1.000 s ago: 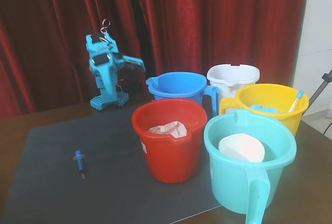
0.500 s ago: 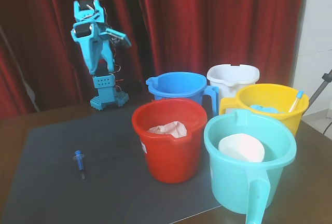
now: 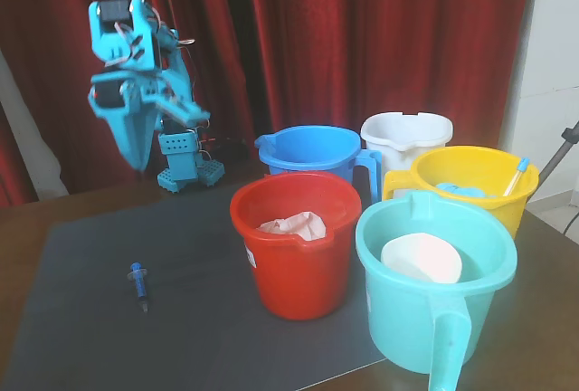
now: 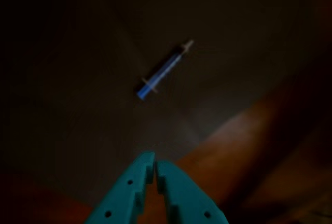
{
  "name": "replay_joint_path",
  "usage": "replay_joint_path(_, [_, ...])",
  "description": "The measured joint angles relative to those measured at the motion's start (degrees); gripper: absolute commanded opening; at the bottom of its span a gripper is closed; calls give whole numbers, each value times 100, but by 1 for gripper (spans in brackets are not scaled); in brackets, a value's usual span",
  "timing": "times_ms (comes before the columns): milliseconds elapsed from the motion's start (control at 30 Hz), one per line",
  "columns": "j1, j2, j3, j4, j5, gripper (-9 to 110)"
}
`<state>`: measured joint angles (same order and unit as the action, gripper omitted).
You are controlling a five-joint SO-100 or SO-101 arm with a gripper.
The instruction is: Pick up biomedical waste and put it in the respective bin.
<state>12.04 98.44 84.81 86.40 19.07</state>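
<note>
Dark mat (image 3: pixel 81 300) below the raised gripper (image 4: pixel 154 163), jaws nearly closed and empty: open wide, descend straight, straddle the syringe (image 4: pixel 163 69) ahead across its barrel

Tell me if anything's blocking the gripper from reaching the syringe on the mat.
Nothing visible is. The syringe lies alone on the dark mat, and the gripper, jaws closed, hangs above it with only open air between. The red bucket stands off to the right in the fixed view.
</note>
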Motion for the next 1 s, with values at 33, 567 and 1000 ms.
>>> replay_joint_path(33, [0, -193, -132, 0, 176, 0])
replay_joint_path(567, [18, -2988, -1758, -9, 4271, 0])
replay_joint_path(1000, [483, -4140, -3067, -26, 3990, 17])
